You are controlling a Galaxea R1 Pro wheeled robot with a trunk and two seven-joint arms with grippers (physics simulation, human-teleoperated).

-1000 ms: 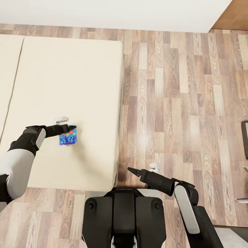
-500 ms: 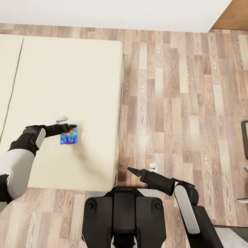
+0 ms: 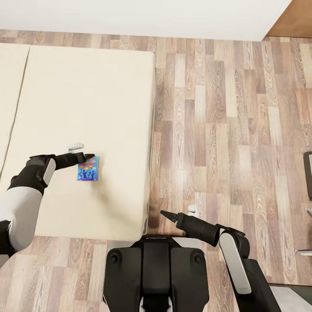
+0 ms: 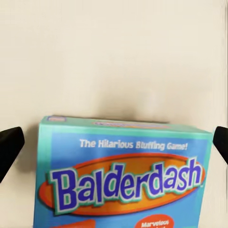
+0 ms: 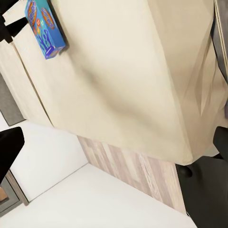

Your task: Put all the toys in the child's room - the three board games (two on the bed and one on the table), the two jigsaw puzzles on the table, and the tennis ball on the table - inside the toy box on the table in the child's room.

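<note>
Balderdash, a small blue board game (image 3: 88, 168), lies flat on the beige mattress of the bed (image 3: 86, 95), toward the bed's near edge and well in from its right side. From the head camera its cover is a patch of blue with an orange band; the left wrist camera brings the lid close enough to read the title in purple letters on an orange oval, with the line "The Hilarious Bluffing Game!" above it (image 4: 124, 178).

The left gripper (image 3: 82, 152) reaches over the mattress to the box's far edge, its dark finger at the box's top corner and a pale part of its wrist just beyond. In the left wrist view two dark fingertips (image 4: 9, 145) sit at either border with the box's whole width between them, so the jaws stand wide open and hold nothing.

The right gripper (image 3: 182, 213) hangs over the wood-plank floor (image 3: 225, 108) just off the bed's near right corner, in front of the robot's dark trunk (image 3: 156, 273). Its jaws are spread apart and empty. The right wrist camera looks back across the mattress and catches the blue box (image 5: 43, 27) at the far side, plus a strip of floor and white wall (image 5: 95, 199).
</note>
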